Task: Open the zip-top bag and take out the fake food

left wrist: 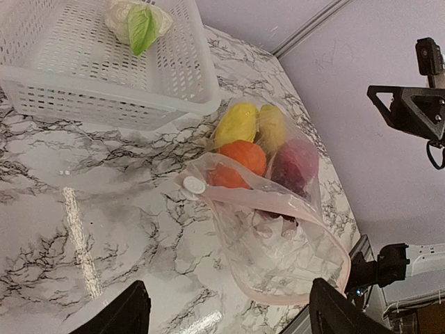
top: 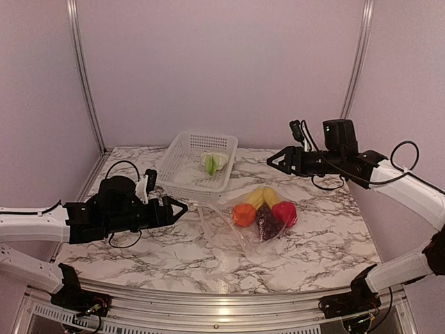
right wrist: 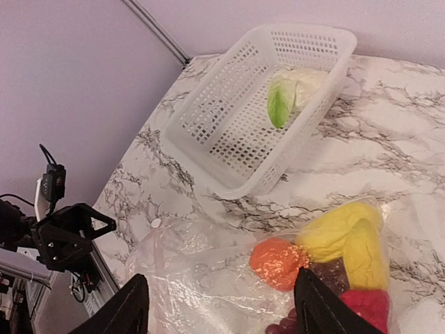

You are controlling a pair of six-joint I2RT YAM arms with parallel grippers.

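Observation:
The clear zip-top bag (top: 233,236) lies on the marble table, its pinkish zip strip (left wrist: 278,202) spread into a loop with a white slider (left wrist: 193,185). Inside it are the orange fruit (top: 243,214), two yellow pieces (top: 263,197), the purple grapes (top: 268,224) and the red piece (top: 284,213). The white-green cabbage (top: 214,162) lies in the white basket (top: 182,167). My left gripper (top: 182,207) is open and empty, left of the bag and above the table. My right gripper (top: 271,160) is open and empty, raised behind the bag.
The basket stands at the back of the table, its near rim (left wrist: 104,104) close to the bag's far end. Lilac walls with metal corner posts (top: 83,76) close in the back and sides.

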